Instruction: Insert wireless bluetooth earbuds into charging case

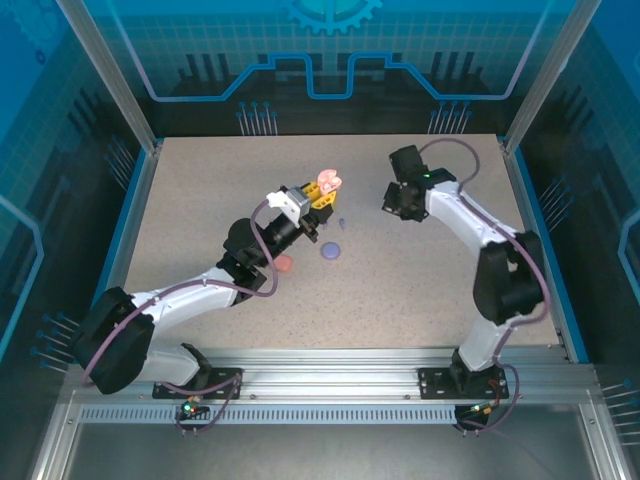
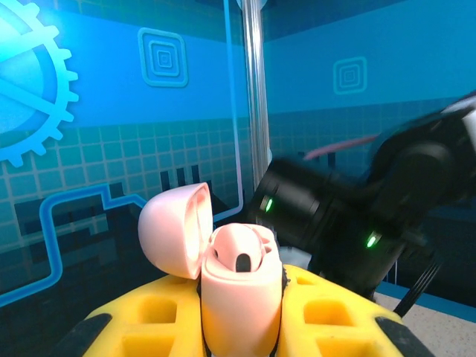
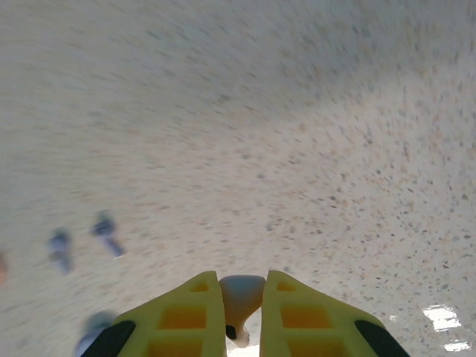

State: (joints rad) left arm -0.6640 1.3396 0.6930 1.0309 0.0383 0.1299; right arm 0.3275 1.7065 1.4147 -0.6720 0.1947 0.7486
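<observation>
The right pincer (image 3: 242,288) is closed on a pale beige earbud (image 3: 239,291) by a narrow pinch at the fingertips, and that is the main risk: a piece this small could twist or slip out on the way across. It would then drop to the bench (image 1: 200,200), among the loose purple earbuds (image 3: 105,232).

The left pincer (image 2: 242,305) is clamped on the pink charging case (image 2: 239,294), held up off the bench with its lid (image 2: 172,227) open. If the earbud arrives turned the wrong way for its socket (image 2: 242,262), pressing it down could jam it. It could also push the case askew in its grip, or knock the lid shut.

From above, the two pincers stand well apart. The purple case (image 1: 330,251) and the red-orange case (image 1: 285,264) lie on the bench near the left arm. Neither the held earbud nor the socket can be made out there.

The left wrist view gives the open lid and a pink earbud seated in the case, while the right wrist view shows the earbud in the grip, though too blurred to tell which way it points.
</observation>
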